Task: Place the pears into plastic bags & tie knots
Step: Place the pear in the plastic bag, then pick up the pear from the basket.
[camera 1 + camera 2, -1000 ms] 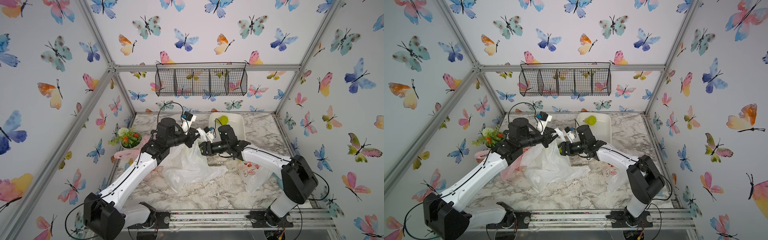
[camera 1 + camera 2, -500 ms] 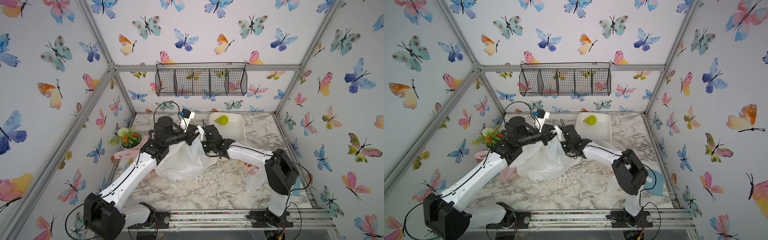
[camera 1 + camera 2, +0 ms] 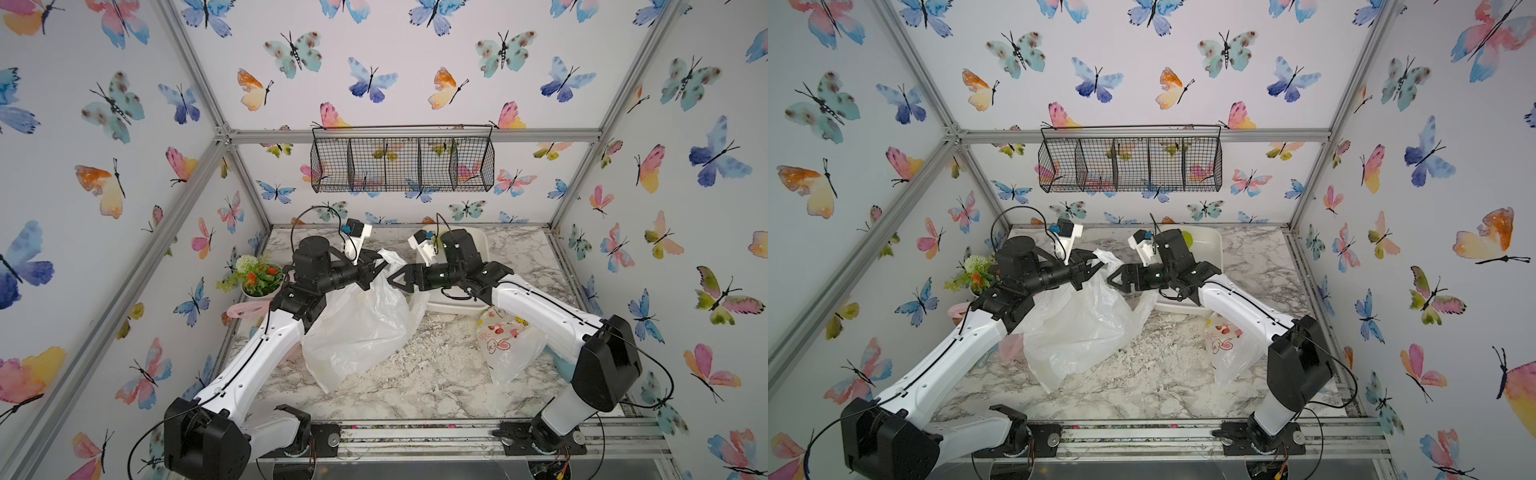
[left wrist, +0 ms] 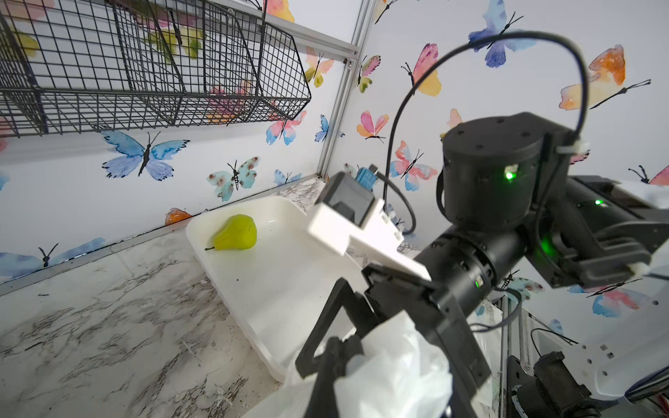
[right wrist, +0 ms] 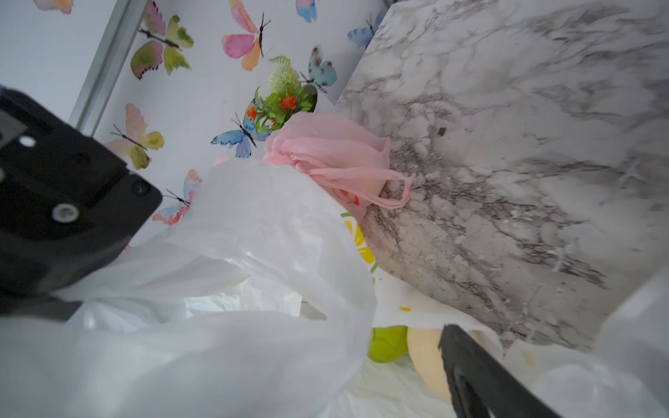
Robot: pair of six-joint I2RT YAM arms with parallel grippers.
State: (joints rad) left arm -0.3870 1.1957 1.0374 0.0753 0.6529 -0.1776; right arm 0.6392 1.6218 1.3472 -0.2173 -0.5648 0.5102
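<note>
It is bright all round in here: soft white light, coming mostly from above, going by the dim band under the wire basket (image 4: 155,65) on the 12 o'clock wall. Shadows on the marble tabletop (image 3: 419,386) are faint and soft-edged. The white bag (image 3: 357,328) shines, its folds nearly blown out. In both top views the wide lens splays the frame posts (image 3: 195,70) outward at 10 and 2 o'clock. Through the right wrist camera the bag's film is a milky smear and the pears (image 5: 389,345) are soft blobs; the marble behind is sharper.
</note>
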